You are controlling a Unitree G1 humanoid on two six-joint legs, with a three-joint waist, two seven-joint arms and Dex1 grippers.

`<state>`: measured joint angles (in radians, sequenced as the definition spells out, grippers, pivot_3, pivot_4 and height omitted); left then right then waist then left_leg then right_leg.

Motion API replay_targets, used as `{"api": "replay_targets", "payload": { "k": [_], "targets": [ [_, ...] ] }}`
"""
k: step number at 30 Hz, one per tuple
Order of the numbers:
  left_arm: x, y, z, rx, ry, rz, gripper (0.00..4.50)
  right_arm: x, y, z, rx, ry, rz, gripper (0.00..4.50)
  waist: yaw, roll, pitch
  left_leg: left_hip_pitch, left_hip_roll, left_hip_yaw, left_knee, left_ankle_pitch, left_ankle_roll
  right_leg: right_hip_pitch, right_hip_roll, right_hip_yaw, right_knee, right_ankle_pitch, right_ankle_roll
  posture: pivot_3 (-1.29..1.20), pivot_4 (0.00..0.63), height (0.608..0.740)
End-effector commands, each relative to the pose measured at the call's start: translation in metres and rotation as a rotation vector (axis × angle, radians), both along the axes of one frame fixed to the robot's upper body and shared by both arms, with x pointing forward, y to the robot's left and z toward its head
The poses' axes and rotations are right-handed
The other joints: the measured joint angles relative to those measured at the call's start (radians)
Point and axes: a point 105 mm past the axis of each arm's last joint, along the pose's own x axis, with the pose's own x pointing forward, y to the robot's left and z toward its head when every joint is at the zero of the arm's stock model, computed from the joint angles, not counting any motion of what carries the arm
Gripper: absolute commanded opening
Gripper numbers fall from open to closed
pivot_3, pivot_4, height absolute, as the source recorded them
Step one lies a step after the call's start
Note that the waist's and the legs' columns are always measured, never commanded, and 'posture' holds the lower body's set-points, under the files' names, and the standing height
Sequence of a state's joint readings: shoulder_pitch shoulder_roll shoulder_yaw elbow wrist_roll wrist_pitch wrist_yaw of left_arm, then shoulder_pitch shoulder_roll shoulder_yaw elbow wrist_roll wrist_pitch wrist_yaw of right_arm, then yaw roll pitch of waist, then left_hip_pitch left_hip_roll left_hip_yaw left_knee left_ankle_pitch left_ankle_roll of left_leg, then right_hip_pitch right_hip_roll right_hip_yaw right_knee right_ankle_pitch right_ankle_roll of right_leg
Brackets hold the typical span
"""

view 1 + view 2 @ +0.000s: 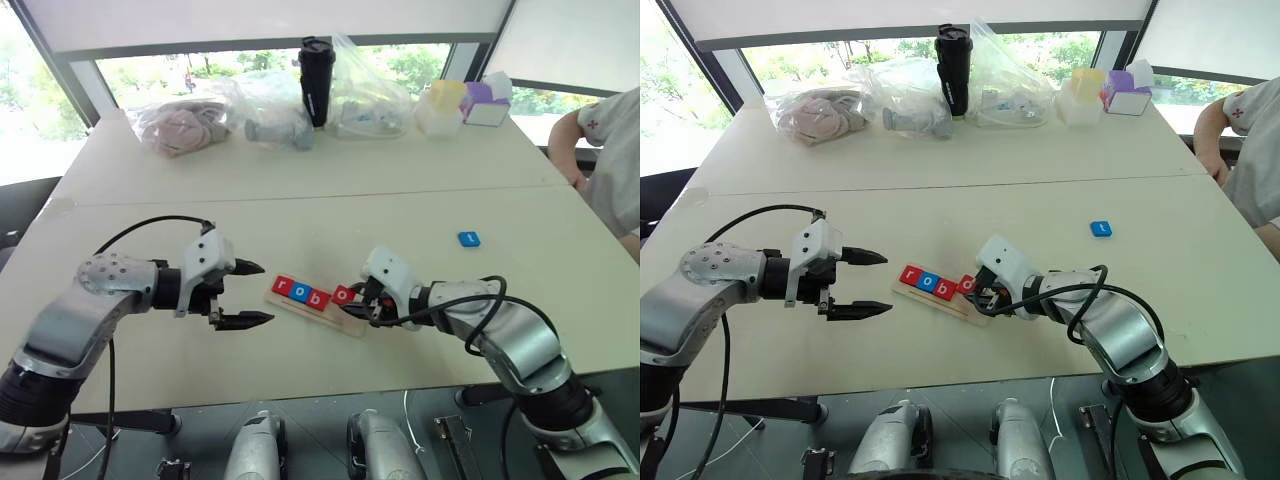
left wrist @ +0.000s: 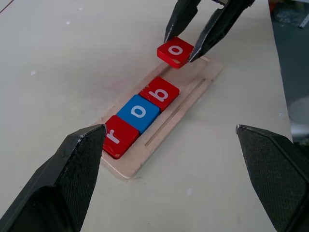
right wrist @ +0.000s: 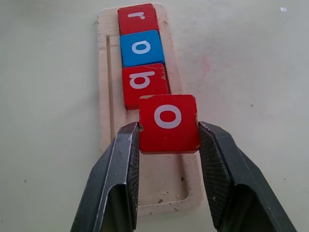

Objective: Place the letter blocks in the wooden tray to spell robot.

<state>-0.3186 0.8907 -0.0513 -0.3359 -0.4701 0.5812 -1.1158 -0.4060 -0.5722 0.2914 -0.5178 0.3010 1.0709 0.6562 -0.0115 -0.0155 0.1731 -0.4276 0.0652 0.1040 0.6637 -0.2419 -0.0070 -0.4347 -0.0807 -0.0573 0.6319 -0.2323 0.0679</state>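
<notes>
The wooden tray point(image 1: 352, 322) lies on the table between my two grippers. In it sit a red r block point(image 1: 283, 287), a blue o block point(image 1: 301, 293) and a red b block point(image 1: 318, 299) in a row. My right gripper point(image 3: 169, 131) is shut on a red o block point(image 3: 168, 123) and holds it just above the tray, right after the b. A blue t block point(image 1: 469, 239) lies alone on the table, farther away to the right. My left gripper point(image 1: 255, 293) stands open and empty just left of the tray.
Along the far edge of the table stand plastic bags point(image 1: 185, 125), a black bottle point(image 1: 316, 80) and small boxes point(image 1: 487, 103). A person's arm point(image 1: 575, 140) rests at the table's right side.
</notes>
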Motion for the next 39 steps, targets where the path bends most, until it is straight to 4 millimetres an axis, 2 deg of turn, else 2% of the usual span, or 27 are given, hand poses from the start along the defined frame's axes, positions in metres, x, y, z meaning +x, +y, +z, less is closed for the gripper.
{"api": "replay_targets", "payload": {
  "k": [1, 7, 22, 39],
  "targets": [
    [-0.003, -0.003, 0.007, -0.015, -0.032, -0.016, 4.50, -0.004, 0.009, 0.007, 0.003, -0.033, 0.043, 1.17, 0.000, 0.000, 0.000, 0.000, 0.000, 0.000, 0.000, 0.000, 0.000, 0.000, 0.000, 0.000, 0.000, 0.000, 0.000, 0.00, 0.150, 0.740],
    [-0.002, -0.003, 0.008, -0.020, -0.033, -0.011, 4.50, -0.004, 0.014, 0.002, -0.004, -0.027, 0.054, 1.17, 0.001, 0.000, 0.000, 0.000, 0.000, 0.000, 0.000, 0.000, 0.000, 0.000, 0.000, 0.000, 0.000, 0.000, 0.000, 0.00, 0.150, 0.740],
    [-0.003, -0.008, 0.006, -0.038, -0.034, 0.000, 4.50, 0.004, 0.011, -0.001, -0.036, -0.045, 0.061, 1.17, 0.000, 0.000, 0.000, 0.000, 0.000, 0.000, 0.000, 0.000, 0.000, 0.000, 0.000, 0.000, 0.000, 0.000, 0.000, 0.00, 0.150, 0.740],
    [-0.002, -0.009, 0.007, -0.044, -0.038, 0.005, 4.50, 0.004, 0.009, -0.006, -0.062, -0.050, 0.070, 1.17, 0.000, 0.000, 0.000, 0.000, 0.000, 0.000, 0.000, 0.000, 0.000, 0.000, 0.000, 0.000, 0.000, 0.000, 0.000, 0.00, 0.150, 0.740]
  ]
}}
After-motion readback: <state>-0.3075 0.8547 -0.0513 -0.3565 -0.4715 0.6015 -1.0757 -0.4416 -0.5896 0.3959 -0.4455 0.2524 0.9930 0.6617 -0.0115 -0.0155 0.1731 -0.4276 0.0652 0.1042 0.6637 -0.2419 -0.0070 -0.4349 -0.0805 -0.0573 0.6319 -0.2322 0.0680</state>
